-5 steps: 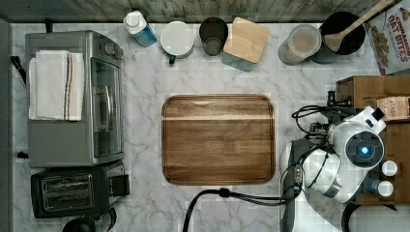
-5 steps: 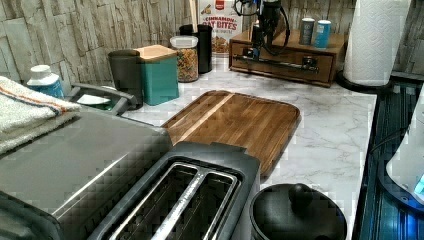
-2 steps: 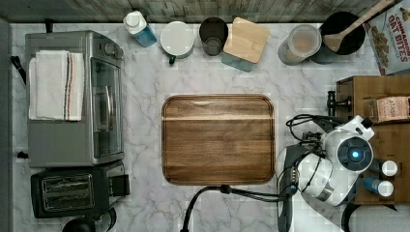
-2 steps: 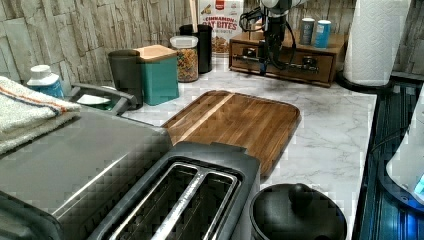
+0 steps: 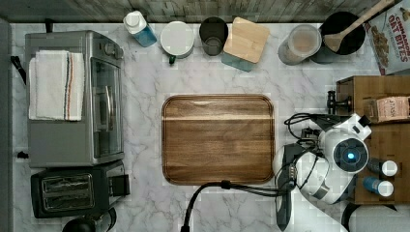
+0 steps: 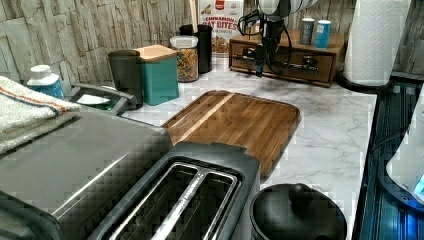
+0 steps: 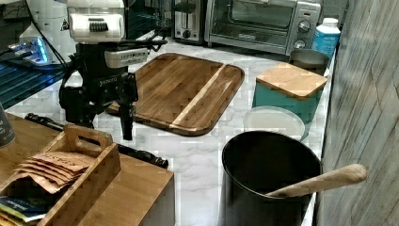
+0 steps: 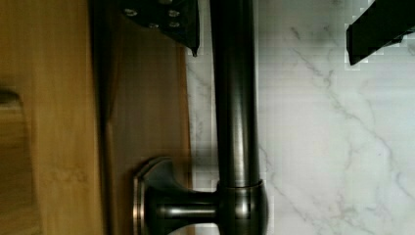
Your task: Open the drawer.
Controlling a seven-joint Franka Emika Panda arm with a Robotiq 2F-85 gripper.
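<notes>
**Wrist view: pincer astride the drawer handle**

Wrist view has the pincer (image 8: 274,24) spread wide, one finger each side of the black bar handle (image 8: 234,98), gripping nothing. Directly behind stands the drawer (image 6: 287,62). Before the pincer lies the cutting board (image 7: 183,89); a paper-towel roll (image 6: 375,40) stands beside the drawer.

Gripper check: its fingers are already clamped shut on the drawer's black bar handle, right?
Not clamped. In the wrist view the fingers stand open on either side of the handle, with the gripper straddling the bar of the drawer.
</notes>
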